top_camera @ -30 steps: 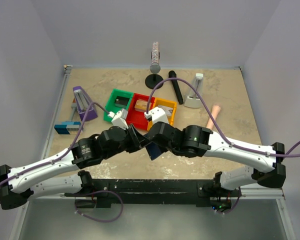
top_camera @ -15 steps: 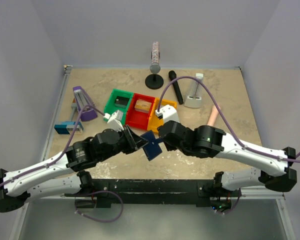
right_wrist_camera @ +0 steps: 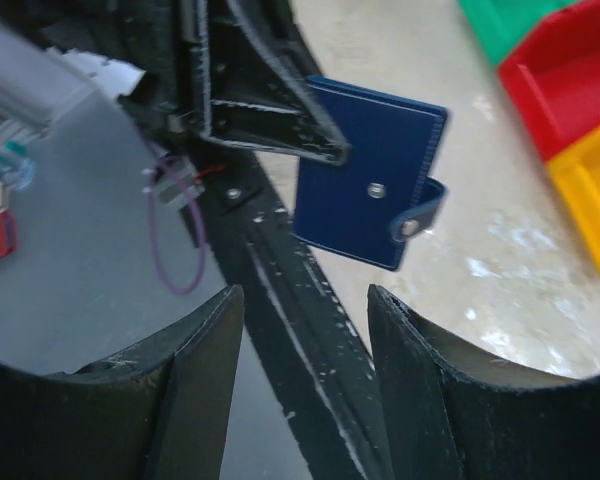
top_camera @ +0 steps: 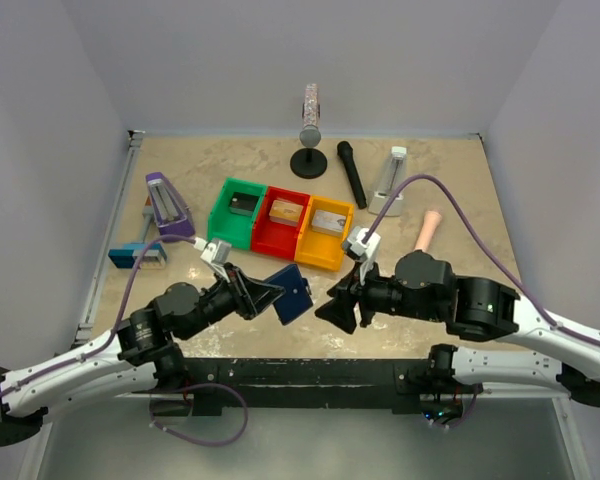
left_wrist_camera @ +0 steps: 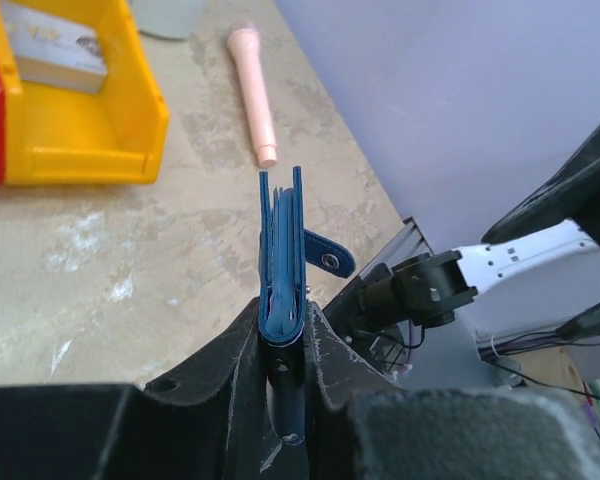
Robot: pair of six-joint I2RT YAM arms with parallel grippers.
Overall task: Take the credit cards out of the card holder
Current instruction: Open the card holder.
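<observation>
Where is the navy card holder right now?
Top view: the small dark navy bifold card holder is centre-front, clamped in the left gripper, with the open right gripper beside it, apart.

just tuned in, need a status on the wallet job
Left gripper shut on wallet, held in the air. Right gripper open, empty, short of it. Wallet folded, strap unsnapped, no cards out. Nothing between them.

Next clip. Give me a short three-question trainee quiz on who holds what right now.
1. Which clamps the card holder? A) left gripper B) right gripper C) neither
2. True or false: the right gripper touches the card holder.
3. Fill in: the holder's snap tab hangs ____.
Key: 1 A; 2 false; 3 unfastened.
</observation>
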